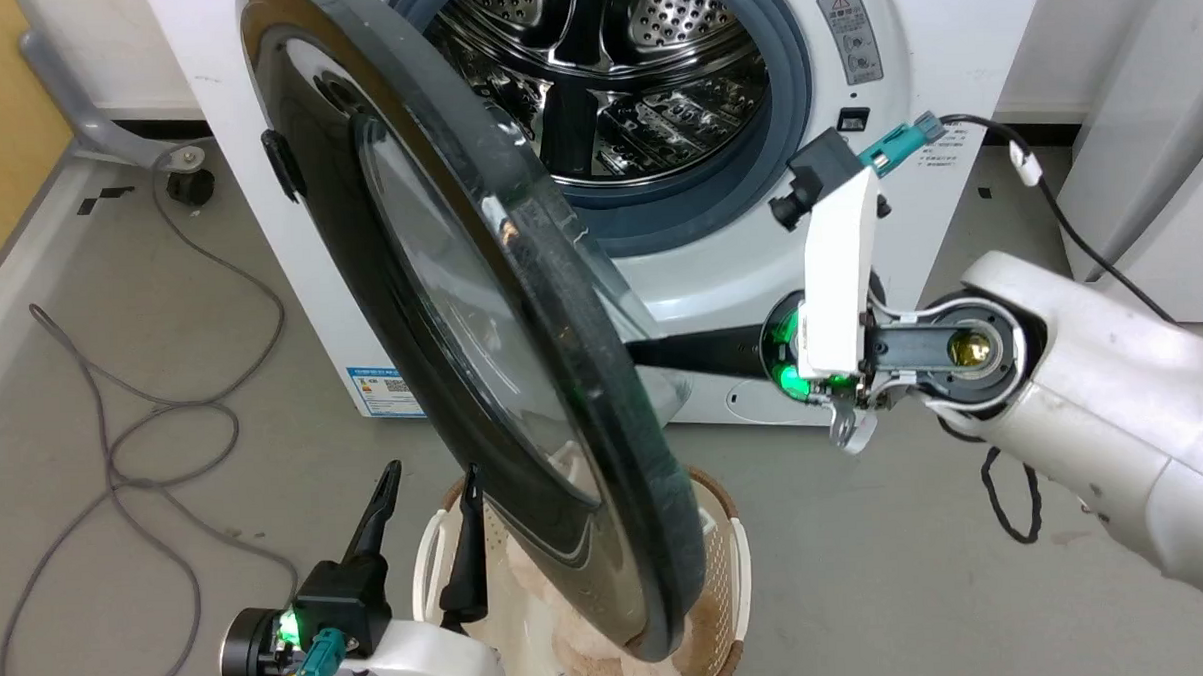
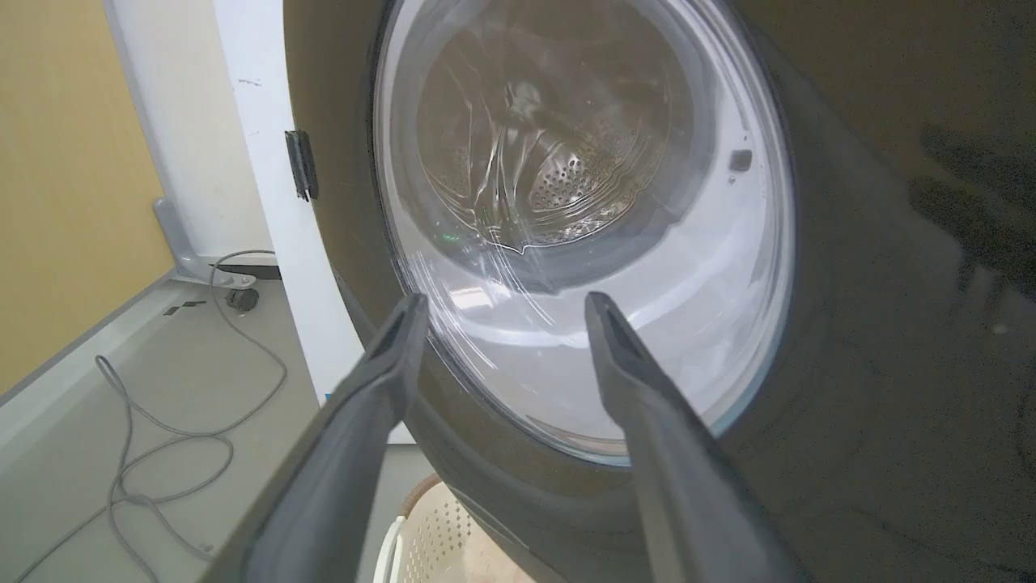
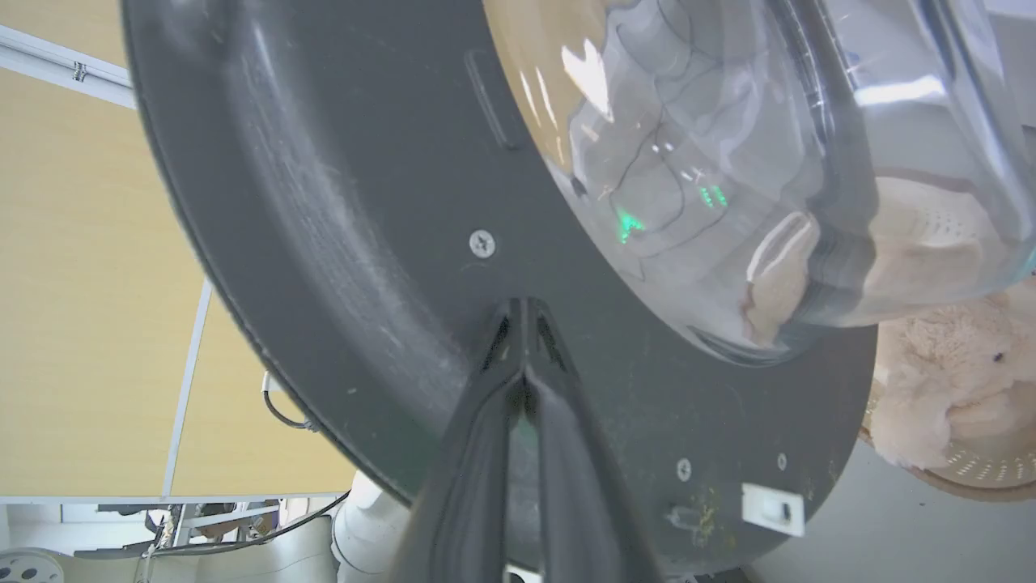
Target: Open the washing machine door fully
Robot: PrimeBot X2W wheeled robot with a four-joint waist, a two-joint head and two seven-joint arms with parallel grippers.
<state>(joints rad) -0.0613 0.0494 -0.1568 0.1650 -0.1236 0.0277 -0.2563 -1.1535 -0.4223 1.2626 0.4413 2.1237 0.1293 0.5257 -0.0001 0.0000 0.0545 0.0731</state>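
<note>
Right gripper (image 3: 524, 312), closed, seemingly touches the half-open washing machine door (image 3: 340, 243).

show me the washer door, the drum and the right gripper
washing machine door (image 1: 450, 303), head view, glass window
steel drum (image 1: 665, 21), head view, perforated inner wall
right gripper (image 3: 524, 312), right wrist view, between closed fingertips
</note>
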